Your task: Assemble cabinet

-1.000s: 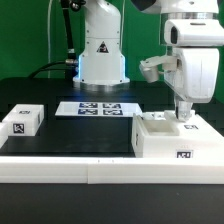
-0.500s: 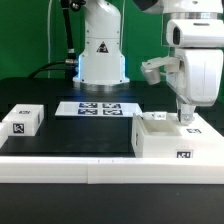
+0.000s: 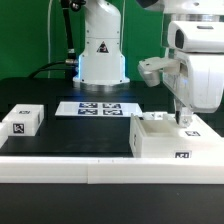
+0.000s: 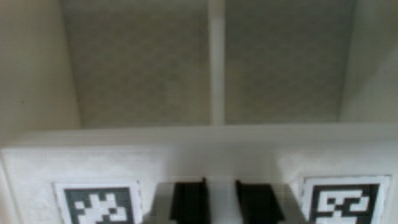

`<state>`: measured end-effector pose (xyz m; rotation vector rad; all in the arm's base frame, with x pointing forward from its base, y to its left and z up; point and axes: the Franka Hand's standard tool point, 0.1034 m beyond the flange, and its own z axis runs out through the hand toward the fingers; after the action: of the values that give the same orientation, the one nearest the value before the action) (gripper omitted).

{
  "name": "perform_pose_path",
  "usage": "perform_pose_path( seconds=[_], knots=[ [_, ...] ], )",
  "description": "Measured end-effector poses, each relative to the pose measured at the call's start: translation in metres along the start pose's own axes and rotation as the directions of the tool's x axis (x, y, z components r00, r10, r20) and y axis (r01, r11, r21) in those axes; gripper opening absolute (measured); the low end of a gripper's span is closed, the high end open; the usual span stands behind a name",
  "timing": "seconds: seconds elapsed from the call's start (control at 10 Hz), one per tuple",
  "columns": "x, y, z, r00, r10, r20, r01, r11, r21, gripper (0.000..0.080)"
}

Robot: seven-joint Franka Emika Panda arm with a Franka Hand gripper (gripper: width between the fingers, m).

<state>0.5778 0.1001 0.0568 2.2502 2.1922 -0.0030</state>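
The cabinet (image 3: 165,145) is a white boxy body, open on top, at the exterior view's right near the table's front edge, with a tag on its front face. My gripper (image 3: 183,120) reaches straight down onto its flat tagged part at the right. In the wrist view the two dark fingers (image 4: 187,203) stand close together astride a narrow white piece, between two tags, with the gripper (image 4: 222,200) shut on that piece. Beyond it I see the cabinet's inside, split by a thin partition (image 4: 221,60).
A smaller white tagged block (image 3: 20,122) lies at the exterior view's left. The marker board (image 3: 98,108) lies flat at the back middle, in front of the white robot base (image 3: 100,55). A white rim (image 3: 70,165) runs along the table's front.
The gripper has shifted a little toward the table's front. The small block and the marker board have not moved.
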Motion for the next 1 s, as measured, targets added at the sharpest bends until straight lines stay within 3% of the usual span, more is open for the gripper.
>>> perform_pose_path(
  seconds=[0.2, 0.3, 0.4, 0.7, 0.8, 0.9, 1.0],
  knots=[
    [0.0007, -0.0005, 0.0001, 1.000, 0.010, 0.001, -0.010, 1.000, 0.001, 0.0072],
    [0.0005, -0.0006, 0.0005, 1.000, 0.011, 0.001, -0.011, 1.000, 0.001, 0.0186],
    [0.0004, -0.0007, 0.0007, 1.000, 0.011, 0.001, -0.011, 1.000, 0.001, 0.0186],
    [0.0002, -0.0008, 0.0008, 1.000, 0.011, 0.001, -0.011, 1.000, 0.002, 0.0640],
    [0.0002, -0.0008, 0.0009, 1.000, 0.011, 0.001, -0.011, 1.000, 0.002, 0.0640],
    [0.0001, -0.0008, 0.0009, 1.000, 0.011, 0.001, -0.011, 1.000, 0.002, 0.0764],
    [0.0001, -0.0008, 0.0009, 1.000, 0.011, 0.001, -0.011, 1.000, 0.002, 0.0789]
  ],
)
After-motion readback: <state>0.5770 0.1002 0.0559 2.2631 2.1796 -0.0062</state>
